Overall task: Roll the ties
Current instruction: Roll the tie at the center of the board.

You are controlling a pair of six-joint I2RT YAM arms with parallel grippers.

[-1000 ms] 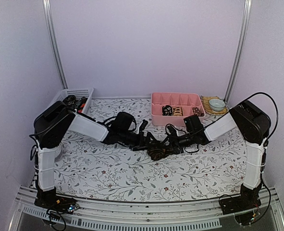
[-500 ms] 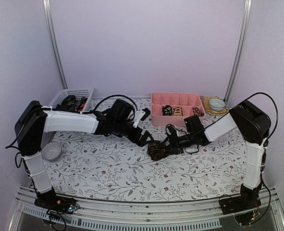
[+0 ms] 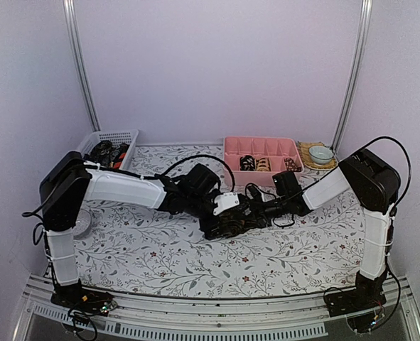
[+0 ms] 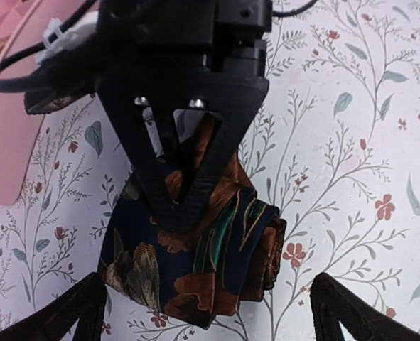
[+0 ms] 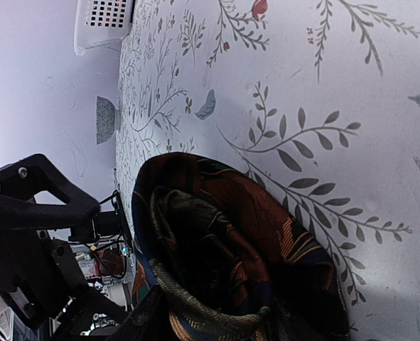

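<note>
At mid-table | tie coil (image 4: 195, 270) lies on the table (image 3: 160, 256) — right gripper (image 4: 185, 206) clamps it, likely so it cannot unwind | left gripper (image 4: 210, 312) stands wide, flanking it, holding nothing | beyond: pink tray (image 3: 263, 144) holds finished coils (image 3: 256, 163).

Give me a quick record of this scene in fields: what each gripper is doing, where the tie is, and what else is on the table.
surface: floral-patterned table
work piece: rolled tie, dark with a brown and green pattern, lying near the middle of the table
right gripper: closed on the rolled tie
left gripper: open, straddling the rolled tie without gripping it
pink tray: far side, with a few coiled ties in its compartments
white basket: far left, with dark and orange-red ties inside
cup: far right corner
</note>
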